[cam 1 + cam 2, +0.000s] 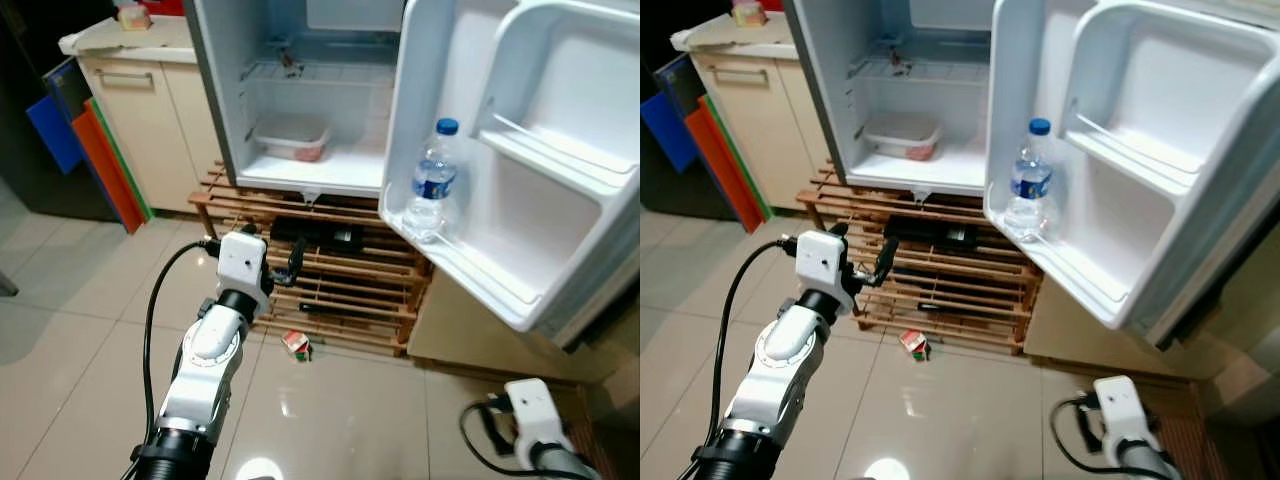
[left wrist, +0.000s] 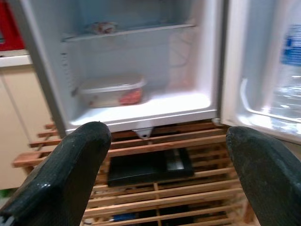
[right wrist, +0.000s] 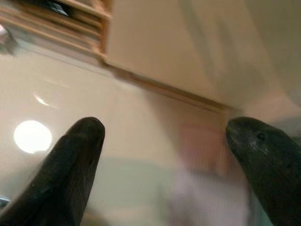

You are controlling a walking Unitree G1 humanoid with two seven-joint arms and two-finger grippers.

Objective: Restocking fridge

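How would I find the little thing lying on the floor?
Start at the open fridge, then look down to the wooden rack it stands on. On the floor tiles just in front of the rack lies a small carton, red, green and white, the one loose thing there.

We look down on a glossy beige tiled floor [image 1: 90, 300] that catches a bright spot of ceiling light. A slatted wooden rack stands on it. To the left stands a cream cabinet [image 1: 150, 120] (pale top, one bar handle), with blue and orange boards [image 1: 85, 150] leaning beside it.
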